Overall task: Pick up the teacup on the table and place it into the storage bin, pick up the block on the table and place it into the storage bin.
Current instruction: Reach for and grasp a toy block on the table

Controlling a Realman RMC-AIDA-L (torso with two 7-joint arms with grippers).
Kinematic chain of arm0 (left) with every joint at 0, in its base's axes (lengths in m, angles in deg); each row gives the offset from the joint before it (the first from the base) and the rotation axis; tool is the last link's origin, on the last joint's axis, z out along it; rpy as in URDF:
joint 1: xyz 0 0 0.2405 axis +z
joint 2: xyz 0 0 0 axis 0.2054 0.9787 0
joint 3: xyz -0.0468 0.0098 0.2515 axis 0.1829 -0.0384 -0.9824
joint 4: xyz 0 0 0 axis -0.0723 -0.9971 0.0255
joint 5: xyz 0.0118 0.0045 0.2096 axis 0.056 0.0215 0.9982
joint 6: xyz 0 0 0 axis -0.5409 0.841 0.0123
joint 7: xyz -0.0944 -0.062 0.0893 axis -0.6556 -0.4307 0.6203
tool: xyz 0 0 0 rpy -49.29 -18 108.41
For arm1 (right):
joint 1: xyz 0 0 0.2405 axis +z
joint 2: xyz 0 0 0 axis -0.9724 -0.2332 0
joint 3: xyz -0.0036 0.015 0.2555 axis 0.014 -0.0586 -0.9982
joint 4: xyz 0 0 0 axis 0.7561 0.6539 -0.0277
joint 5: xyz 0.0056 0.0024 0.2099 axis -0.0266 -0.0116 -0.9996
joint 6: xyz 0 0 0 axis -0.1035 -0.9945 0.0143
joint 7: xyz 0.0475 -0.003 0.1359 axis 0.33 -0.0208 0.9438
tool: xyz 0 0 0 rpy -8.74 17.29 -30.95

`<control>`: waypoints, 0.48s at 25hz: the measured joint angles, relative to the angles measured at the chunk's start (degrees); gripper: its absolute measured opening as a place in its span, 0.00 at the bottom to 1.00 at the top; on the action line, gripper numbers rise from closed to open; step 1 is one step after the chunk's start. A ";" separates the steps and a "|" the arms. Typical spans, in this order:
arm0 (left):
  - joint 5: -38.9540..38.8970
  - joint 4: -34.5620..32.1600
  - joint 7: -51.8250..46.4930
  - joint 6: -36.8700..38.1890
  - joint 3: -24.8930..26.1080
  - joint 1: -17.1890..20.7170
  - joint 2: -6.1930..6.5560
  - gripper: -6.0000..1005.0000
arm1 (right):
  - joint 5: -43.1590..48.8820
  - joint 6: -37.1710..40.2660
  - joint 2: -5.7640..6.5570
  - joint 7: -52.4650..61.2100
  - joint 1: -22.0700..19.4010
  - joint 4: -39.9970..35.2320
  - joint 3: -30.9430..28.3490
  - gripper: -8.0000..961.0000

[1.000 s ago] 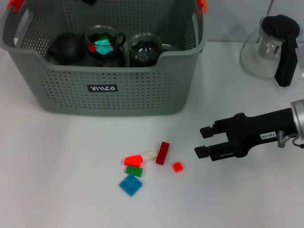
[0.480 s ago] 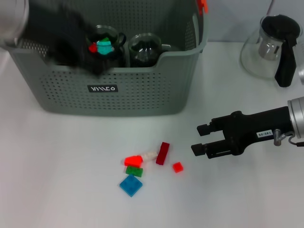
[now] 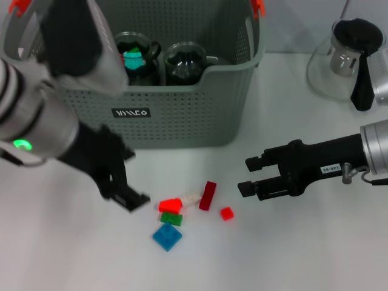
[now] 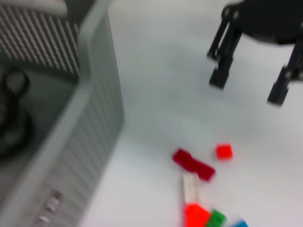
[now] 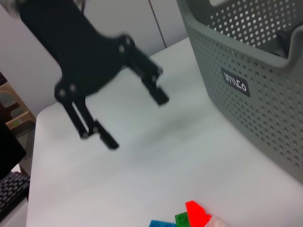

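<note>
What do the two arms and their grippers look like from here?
Both end in black two-finger grippers. The left arm is silver-grey with black bands, a black shell and a glowing green indicator light; its left gripper has slim black fingers. The right arm has a silver cuff, a black forearm with a small white label, and the right gripper.

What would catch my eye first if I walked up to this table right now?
Probably the two black grippers closing in from either side on a little heap of bright toy blocks in red, green and blue on the white table: the left gripper just beside the heap, the right gripper a little farther off, both open. Behind them stands the big grey-green storage bin with dark glass teacups inside.
</note>
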 joint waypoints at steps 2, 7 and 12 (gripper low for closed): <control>1.90 2.63 -2.35 -0.29 -2.65 -0.65 -0.01 0.86 | 0.00 -0.02 0.00 0.00 0.05 0.00 0.00 0.74; 4.41 8.12 -8.55 -1.30 -11.05 -2.20 -0.03 0.86 | 0.00 -0.17 0.01 -0.30 0.04 0.00 -0.55 0.74; 4.08 12.18 -13.81 -3.26 -16.17 -3.57 -0.06 0.86 | 0.01 -0.20 0.10 -0.58 -0.24 0.02 -0.88 0.74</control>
